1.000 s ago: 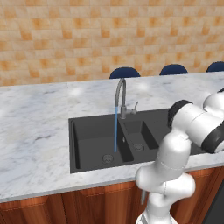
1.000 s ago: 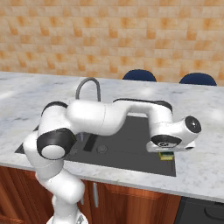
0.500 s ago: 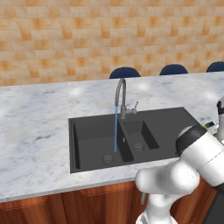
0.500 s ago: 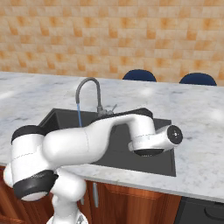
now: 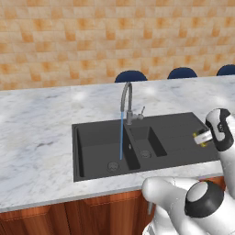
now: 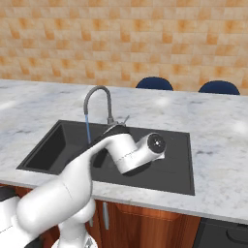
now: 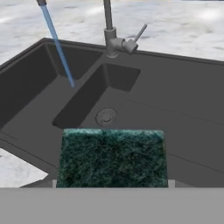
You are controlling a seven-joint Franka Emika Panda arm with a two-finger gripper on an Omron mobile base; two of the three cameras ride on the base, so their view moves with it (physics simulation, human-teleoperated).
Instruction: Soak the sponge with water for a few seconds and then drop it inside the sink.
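The sponge (image 7: 111, 157), dark green with a pale edge, sits close to the camera in the hand view, pinched in my gripper (image 7: 112, 183), which is shut on it. In the left base view the sponge (image 5: 200, 137) hangs above the right end of the black sink (image 5: 183, 124), and the gripper (image 5: 203, 137) holds it there. Water (image 5: 121, 135) runs as a thin blue stream from the faucet (image 5: 126, 103) into the wide left basin. The stream (image 7: 57, 43) is well to the left of the sponge. The narrow basin's drain (image 7: 106, 116) lies just beyond the sponge.
A marble counter (image 5: 36, 137) surrounds the sink, backed by a tan tiled wall (image 5: 92, 41). My own arm (image 6: 111, 155) stretches low over the sink's front (image 6: 174, 164). Blue chair backs (image 6: 154, 83) rise behind the counter.
The arm has swung and stretched forward. The hand with the sponge moved from the sink's front right corner inward over the sink. Water keeps running.
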